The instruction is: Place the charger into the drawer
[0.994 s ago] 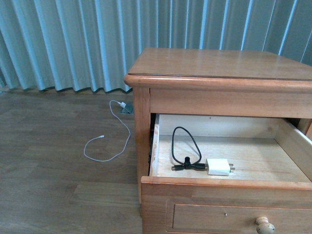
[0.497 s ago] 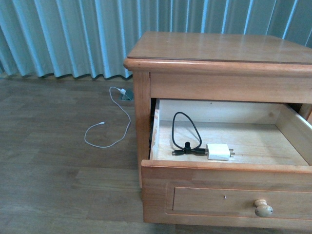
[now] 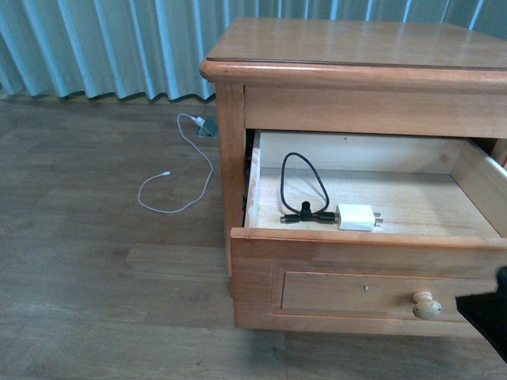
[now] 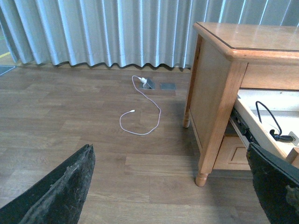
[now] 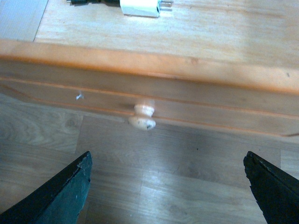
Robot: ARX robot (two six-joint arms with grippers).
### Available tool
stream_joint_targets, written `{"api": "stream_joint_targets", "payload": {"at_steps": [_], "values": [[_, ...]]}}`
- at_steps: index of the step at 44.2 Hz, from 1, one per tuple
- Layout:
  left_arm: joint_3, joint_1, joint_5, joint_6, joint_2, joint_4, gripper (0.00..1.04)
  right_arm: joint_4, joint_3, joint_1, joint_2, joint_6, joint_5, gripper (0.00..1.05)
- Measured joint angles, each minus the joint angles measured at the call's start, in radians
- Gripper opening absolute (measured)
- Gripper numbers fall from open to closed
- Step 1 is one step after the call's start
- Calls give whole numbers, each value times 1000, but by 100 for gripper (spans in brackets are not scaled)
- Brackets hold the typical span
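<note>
The charger (image 3: 355, 217), a small white plug block with a looped black cable (image 3: 305, 186), lies inside the open wooden drawer (image 3: 356, 241), near its front edge. The drawer's round pale knob (image 3: 427, 305) is on the panel front. In the right wrist view the charger (image 5: 139, 7) lies beyond the drawer front (image 5: 210, 84) and knob (image 5: 144, 116). My right gripper (image 5: 168, 196) is open and empty over the floor in front of the drawer. My left gripper (image 4: 170, 196) is open and empty over the floor, left of the nightstand.
The drawer belongs to a wooden nightstand (image 3: 356, 47) standing before a blue-grey curtain (image 3: 103, 47). A long thin white cable (image 3: 178, 190) lies on the wood floor to its left. A dark part of my right arm (image 3: 485, 315) shows at the front view's lower right.
The front view has shifted so the nightstand sits higher in the frame and the drawer front and knob show fully. A dark part of my right arm has entered at lower right. The charger has not moved.
</note>
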Motion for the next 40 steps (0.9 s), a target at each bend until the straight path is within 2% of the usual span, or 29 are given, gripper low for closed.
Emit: {"api": "stream_joint_targets", "payload": {"at_steps": [10, 40], "values": [[0, 0, 0, 0, 0, 0, 99, 109, 143, 41, 261, 33, 54, 96], [0, 0, 0, 0, 0, 0, 99, 498, 534, 0, 756, 56, 110, 96]]}}
